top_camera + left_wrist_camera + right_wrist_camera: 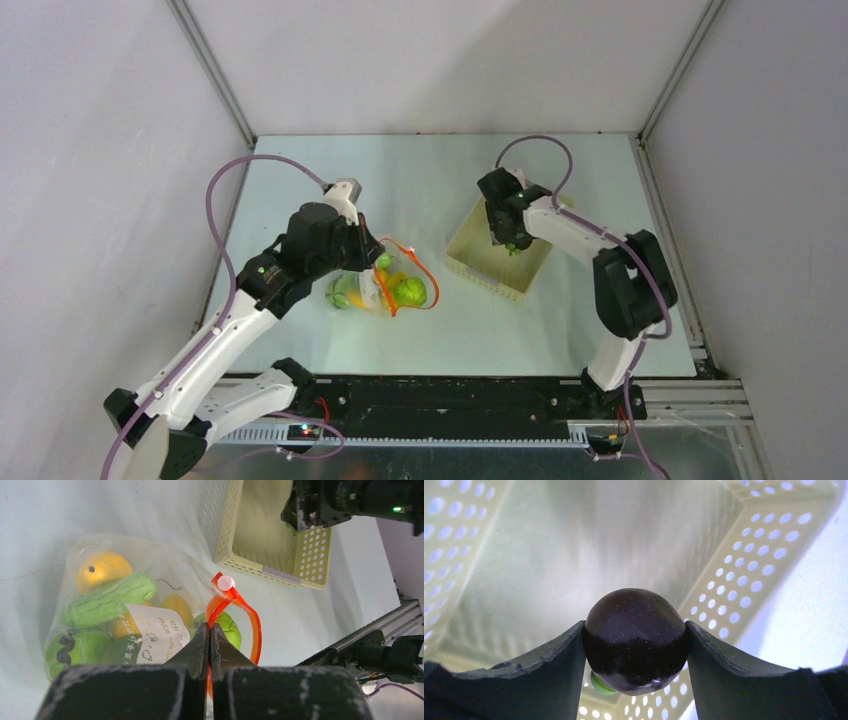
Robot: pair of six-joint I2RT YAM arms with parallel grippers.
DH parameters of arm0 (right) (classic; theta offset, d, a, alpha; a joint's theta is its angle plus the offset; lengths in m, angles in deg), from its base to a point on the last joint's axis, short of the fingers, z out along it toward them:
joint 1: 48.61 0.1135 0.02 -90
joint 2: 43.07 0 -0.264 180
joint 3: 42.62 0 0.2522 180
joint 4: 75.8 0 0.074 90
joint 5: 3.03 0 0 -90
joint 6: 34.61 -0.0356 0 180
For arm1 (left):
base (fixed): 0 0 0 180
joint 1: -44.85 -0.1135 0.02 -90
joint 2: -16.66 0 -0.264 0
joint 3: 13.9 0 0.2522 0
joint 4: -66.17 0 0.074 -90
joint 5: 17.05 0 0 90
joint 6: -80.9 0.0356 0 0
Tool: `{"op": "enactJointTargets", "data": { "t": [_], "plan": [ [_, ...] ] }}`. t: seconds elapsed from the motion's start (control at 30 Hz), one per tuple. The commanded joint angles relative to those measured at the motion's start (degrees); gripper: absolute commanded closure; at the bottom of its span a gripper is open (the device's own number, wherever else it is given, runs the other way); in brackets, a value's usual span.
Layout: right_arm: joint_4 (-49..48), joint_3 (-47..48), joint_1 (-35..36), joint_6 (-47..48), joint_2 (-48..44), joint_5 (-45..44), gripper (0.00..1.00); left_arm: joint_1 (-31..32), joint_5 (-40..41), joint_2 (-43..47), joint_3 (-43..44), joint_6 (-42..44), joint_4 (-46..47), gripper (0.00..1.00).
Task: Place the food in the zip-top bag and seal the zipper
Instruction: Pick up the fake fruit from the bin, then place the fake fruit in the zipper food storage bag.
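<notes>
The clear zip-top bag (pixel 115 615) lies on the table left of centre, also in the top view (pixel 385 290), holding several green, yellow and orange toy foods (pixel 107 600). Its red-orange zipper (pixel 252 625) loops open, with a white slider (pixel 226 583) at one end. My left gripper (pixel 210 630) is shut on the zipper strip at the bag's mouth. My right gripper (pixel 636 645) is shut on the dark purple toy food (pixel 636 637), which has a green stem (pixel 599 684), held above the basket floor. In the top view the right gripper (pixel 510 240) is over the basket.
The pale yellow lattice basket (pixel 468 262) stands right of the bag; its walls (pixel 749 580) surround the right gripper. It shows at the top of the left wrist view (pixel 300 565). The table's near edge rail (pixel 370 645) is close by on the right.
</notes>
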Motion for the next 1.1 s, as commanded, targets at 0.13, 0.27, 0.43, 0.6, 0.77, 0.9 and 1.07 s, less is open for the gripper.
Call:
{"op": "enactJointTargets", "data": {
  "t": [0.13,0.27,0.43,0.6,0.77,0.9,1.07],
  "plan": [
    [-7.68,-6.32,0.18,-2.62,-20.25,7.56,0.54,0.21,0.41,1.26,0.88,0.95,1.86,1.00],
    [-17.83,-13.73,0.61,-4.07,-29.63,31.63,0.56,0.24,0.41,0.91,0.95,0.87,1.91,1.00],
    [-33.91,-19.49,7.01,-8.29,-33.59,49.32,0.54,0.24,-1.63,0.72,0.83,0.80,2.12,1.00],
    [-45.67,-19.09,16.61,-10.16,-29.83,49.17,0.56,0.16,-1.91,0.53,0.83,0.73,2.13,1.00],
    [-48.67,-17.21,20.02,-12.09,-23.17,46.75,0.55,0.23,-1.35,0.92,0.87,0.83,2.09,1.00],
    [-47.31,-14.71,21.63,-12.62,-19.49,42.26,0.55,0.21,-1.64,1.16,0.79,0.91,2.14,1.00],
    [-43.43,-11.44,24.15,-11.35,-17.27,32.62,0.55,0.19,-1.83,1.02,0.89,0.82,2.13,1.00]
  ]
}}
